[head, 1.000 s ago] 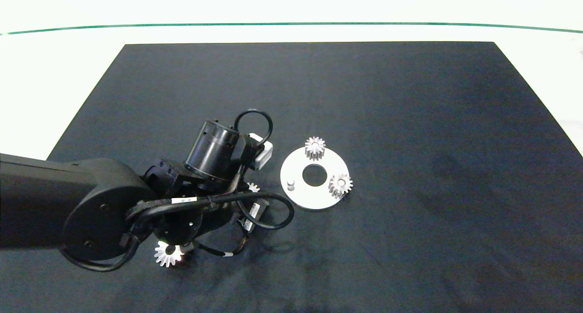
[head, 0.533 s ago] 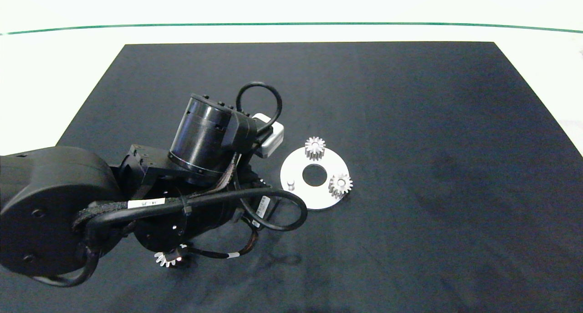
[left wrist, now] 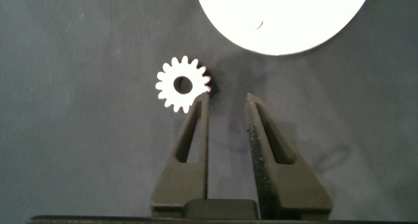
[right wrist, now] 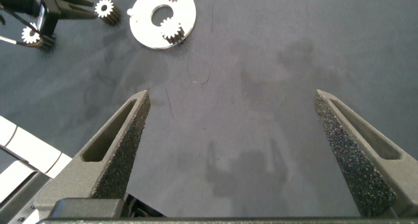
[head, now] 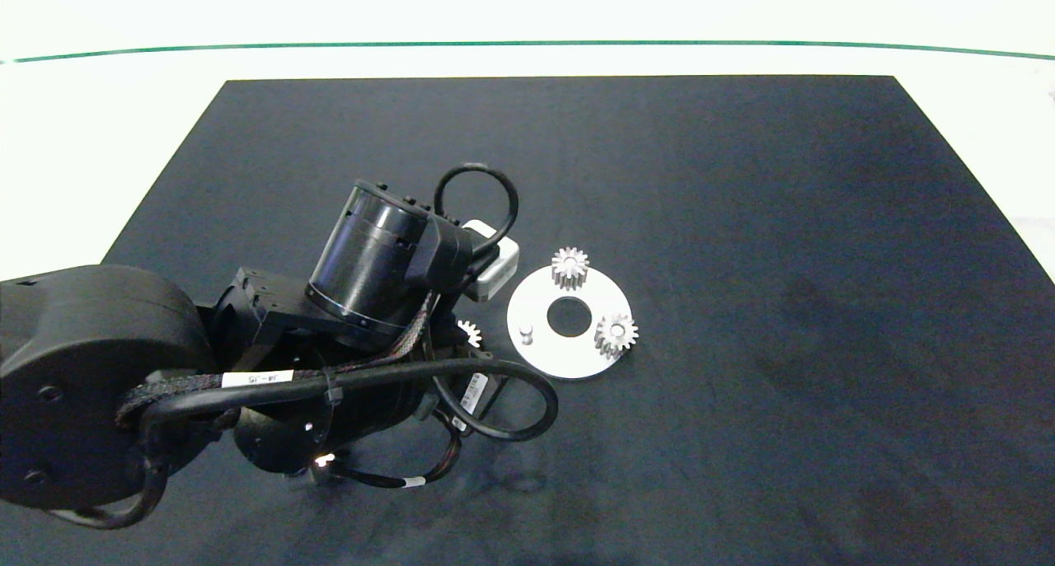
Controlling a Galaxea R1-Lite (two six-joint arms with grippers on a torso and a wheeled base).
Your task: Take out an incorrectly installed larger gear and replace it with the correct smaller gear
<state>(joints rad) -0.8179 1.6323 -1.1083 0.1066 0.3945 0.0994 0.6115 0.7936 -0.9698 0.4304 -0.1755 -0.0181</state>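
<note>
A small gear (left wrist: 183,85) lies flat on the black mat just off the plate (left wrist: 281,34); it also peeks out beside the left arm (head: 468,332). My left gripper (left wrist: 227,100) hovers over the mat, open, with nothing in the gap; the small gear sits at the tip of one finger (left wrist: 198,123), outside the gap. The round white plate (head: 540,360) carries two small gears (head: 569,267) (head: 616,334) and one bare peg (head: 526,333). The larger gear (right wrist: 29,34) lies on the mat behind the left wrist, almost hidden in the head view. My right gripper (right wrist: 232,96) hangs open, far from the plate.
The left arm (head: 107,385) and its cables (head: 494,418) cover the mat's front left. A black mat (head: 783,261) covers the table, with white table surface (head: 82,137) around it.
The left arm has shifted forward and to the right, covering nearly all of the larger gear. The small gear shows again at the wrist's side. The plate and its gears have not moved.
</note>
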